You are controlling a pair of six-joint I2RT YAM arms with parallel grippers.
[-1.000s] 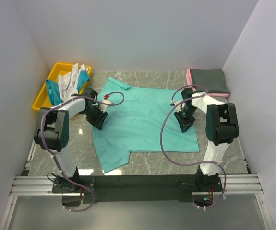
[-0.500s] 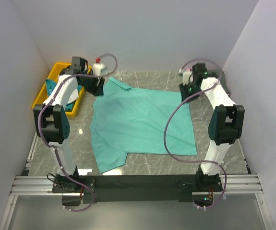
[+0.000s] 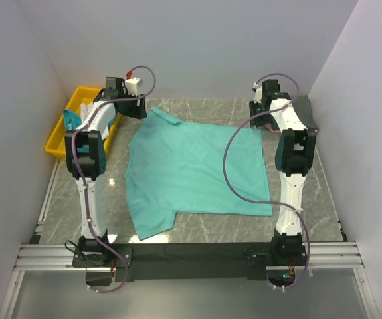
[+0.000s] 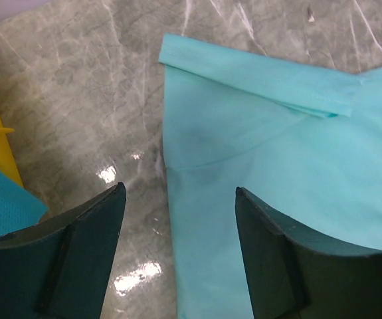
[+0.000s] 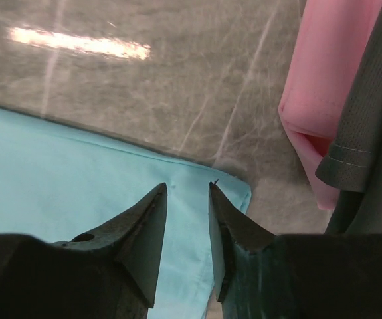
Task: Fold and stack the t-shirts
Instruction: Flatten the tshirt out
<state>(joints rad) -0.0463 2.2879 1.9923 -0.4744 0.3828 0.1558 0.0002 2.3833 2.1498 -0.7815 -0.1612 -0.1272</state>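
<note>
Left wrist: shirt (image 4: 277, 173) edge under pincer (image 4: 181, 193)

Yellow bin (image 3: 56, 138) far left, grey marbled tabletop (image 3: 197, 229), white walls (image 3: 197, 46), possibly aluminium rails (image 3: 51, 256) nearest

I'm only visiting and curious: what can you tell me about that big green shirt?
It is a sea-green T-shirt, soft plain cloth, spread flat and unfolded on the marble table, faintly creased. One short sleeve lies at the far left; the other points toward the near edge. The left gripper hovers open beside the far left sleeve, the right gripper above the far right corner; neither holds it.
</note>
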